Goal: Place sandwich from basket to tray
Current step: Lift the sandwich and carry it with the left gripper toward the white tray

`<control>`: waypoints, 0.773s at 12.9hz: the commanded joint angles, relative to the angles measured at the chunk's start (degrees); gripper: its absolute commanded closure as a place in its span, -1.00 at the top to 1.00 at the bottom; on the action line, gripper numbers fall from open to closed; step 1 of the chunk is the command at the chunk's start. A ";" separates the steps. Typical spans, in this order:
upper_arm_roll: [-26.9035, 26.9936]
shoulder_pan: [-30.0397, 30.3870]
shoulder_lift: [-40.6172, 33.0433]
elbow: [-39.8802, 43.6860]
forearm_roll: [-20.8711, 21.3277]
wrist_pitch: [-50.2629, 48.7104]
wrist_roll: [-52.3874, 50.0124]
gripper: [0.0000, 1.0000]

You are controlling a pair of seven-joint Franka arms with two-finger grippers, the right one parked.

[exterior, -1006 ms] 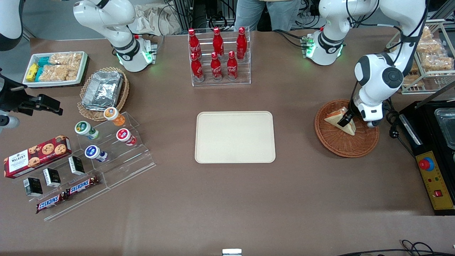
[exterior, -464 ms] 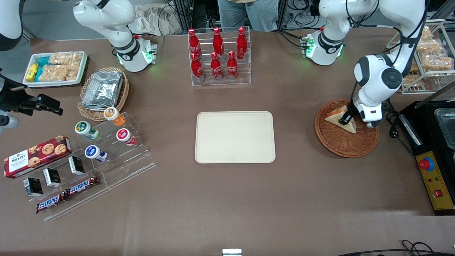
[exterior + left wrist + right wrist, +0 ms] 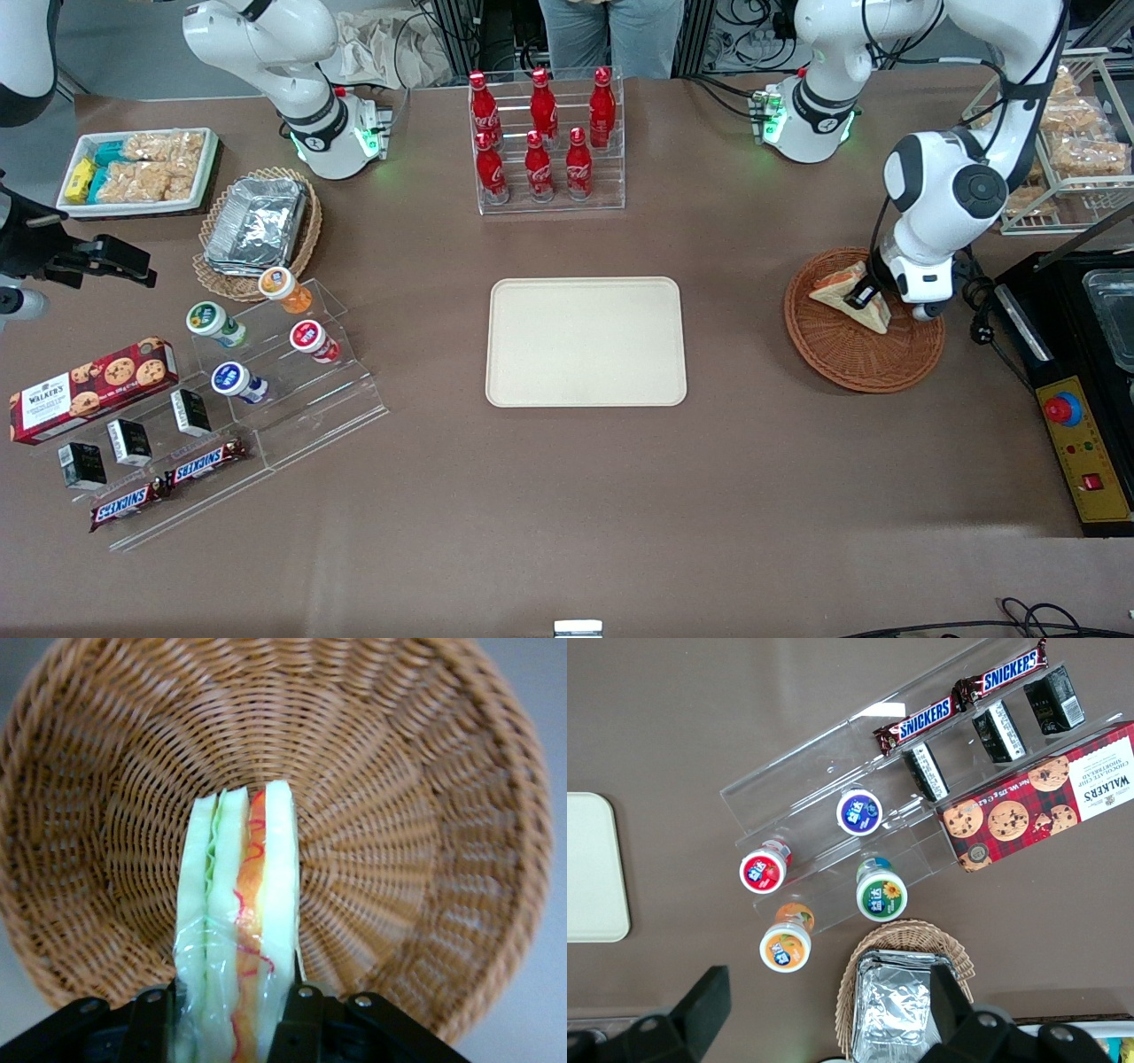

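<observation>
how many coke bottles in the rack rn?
6, all in the clear rack: three bottles farther from the camera, three nearer. Claw grips the sandwich in the basket.

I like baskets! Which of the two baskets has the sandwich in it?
The reddish-brown basket under the gripper, which is shut on the sandwich. The lighter, lacy-rimmed basket holds a foil container instead.

gripper (image 3: 858,295) low inside the basket (image 3: 842,363), clamped on the sandwich (image 3: 840,285), wicker rim all around; bare table between basket and tray (image 3: 586,342); bottle rack (image 3: 545,142) farther from the camera
</observation>
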 commanded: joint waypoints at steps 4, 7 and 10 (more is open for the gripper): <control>-1.21 -5.03 -5.42 11.55 -2.55 -18.47 8.80 -1.00; -1.30 -9.59 -5.59 16.08 -4.51 -22.92 10.49 -1.00; -1.30 -17.40 -5.86 16.08 -4.77 -18.36 10.94 -1.00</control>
